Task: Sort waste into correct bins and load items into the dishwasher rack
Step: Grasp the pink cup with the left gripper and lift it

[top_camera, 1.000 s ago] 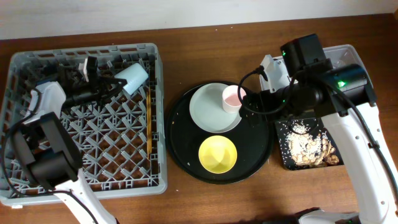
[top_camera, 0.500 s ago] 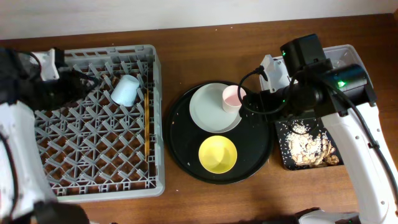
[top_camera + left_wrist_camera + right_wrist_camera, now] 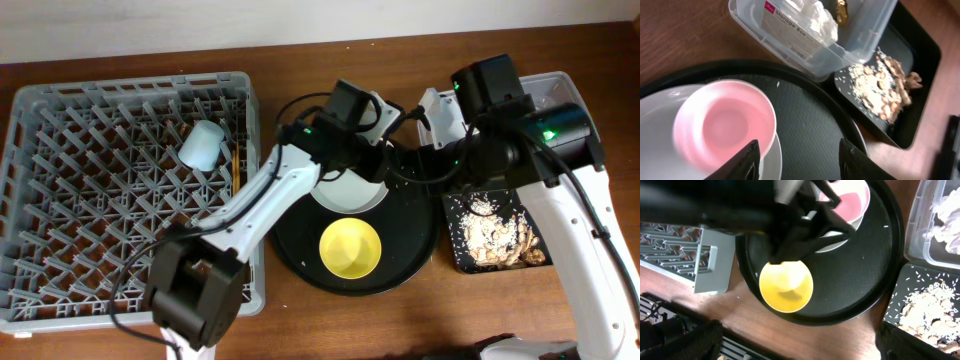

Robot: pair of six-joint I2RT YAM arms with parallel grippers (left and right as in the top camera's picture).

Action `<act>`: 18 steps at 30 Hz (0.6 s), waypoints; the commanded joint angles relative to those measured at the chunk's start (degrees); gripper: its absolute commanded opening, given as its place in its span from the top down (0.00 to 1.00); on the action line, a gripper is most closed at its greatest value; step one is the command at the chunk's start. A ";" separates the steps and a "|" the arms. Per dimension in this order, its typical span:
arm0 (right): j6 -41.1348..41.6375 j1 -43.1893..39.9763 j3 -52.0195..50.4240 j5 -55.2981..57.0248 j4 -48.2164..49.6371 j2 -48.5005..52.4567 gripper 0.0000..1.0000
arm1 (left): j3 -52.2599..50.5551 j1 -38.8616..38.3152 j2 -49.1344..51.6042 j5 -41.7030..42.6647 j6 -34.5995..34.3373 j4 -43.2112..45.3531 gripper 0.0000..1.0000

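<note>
My left gripper [image 3: 800, 161] is open and empty, low over the round black tray, just right of the pink cup [image 3: 725, 125], which stands on the pale plate [image 3: 343, 192]. In the overhead view it [image 3: 374, 152] hides the cup. The yellow bowl [image 3: 350, 248] sits on the same tray. The blue cup [image 3: 203, 145] lies on its side in the grey rack [image 3: 120, 230], next to the chopsticks [image 3: 236, 170]. The clear tub [image 3: 805, 37] holds the tissue [image 3: 812, 12] and foil wrapper [image 3: 841, 10]. The black tray [image 3: 495, 232] holds food scraps. My right gripper [image 3: 800, 347] is open and empty, high above the bowl [image 3: 786, 286].
The large round black tray [image 3: 410, 262] sits between the rack and the bins. The two arms are close together above its far right side. The rack's near corner shows in the right wrist view [image 3: 710, 265]. Bare wooden table lies in front of the tray.
My left arm let go of the blue cup in the rack and swung right from the rack's far side to above the plate and pink cup. The right arm has not moved.
</note>
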 commanded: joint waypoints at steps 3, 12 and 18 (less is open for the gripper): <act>-0.57 0.31 0.35 -0.28 -0.04 -0.17 0.01 | 0.17 -5.57 3.06 -15.87 -0.04 4.26 0.52; -0.57 0.31 0.35 -0.28 -0.04 -0.17 0.01 | 0.17 -8.66 7.89 -31.67 1.46 6.78 0.68; -0.57 0.31 0.35 -0.28 -0.07 -0.17 0.01 | 0.20 -8.59 7.63 -33.66 1.49 6.73 1.00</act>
